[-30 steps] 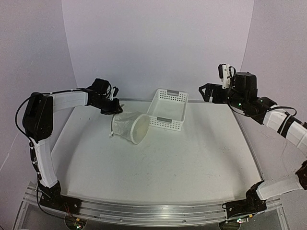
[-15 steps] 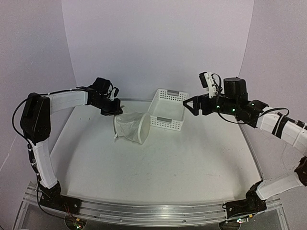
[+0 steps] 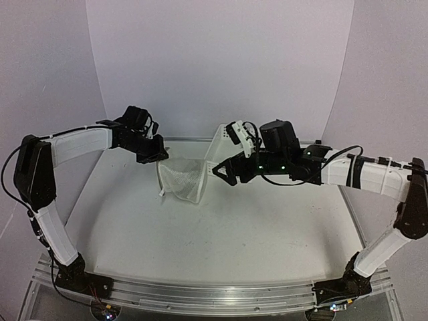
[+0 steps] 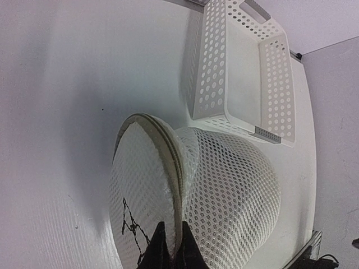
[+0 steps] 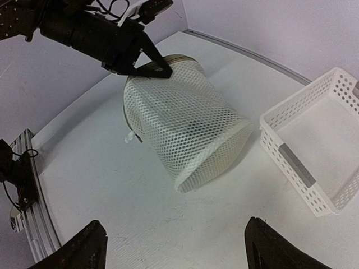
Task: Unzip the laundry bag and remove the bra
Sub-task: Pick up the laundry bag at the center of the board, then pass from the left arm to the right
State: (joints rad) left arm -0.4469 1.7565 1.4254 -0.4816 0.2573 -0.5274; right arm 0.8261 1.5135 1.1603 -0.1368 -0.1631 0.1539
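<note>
While the left gripper [image 3: 154, 154] is pinched shut on the wire rim of the laundry bag [image 3: 182, 179], holding it tipped on its side near the far edge of the table [image 3: 221, 234], left of the middle, the right gripper [image 3: 219, 171] hovers just beside the bag's other end, jaws wide and empty. Unzipping looks not yet begun, and the bra does not show through the mesh. Next, the right gripper must find the zip pull, perhaps the small white tab [image 5: 130, 137] by the rim, and pinch it.
</note>
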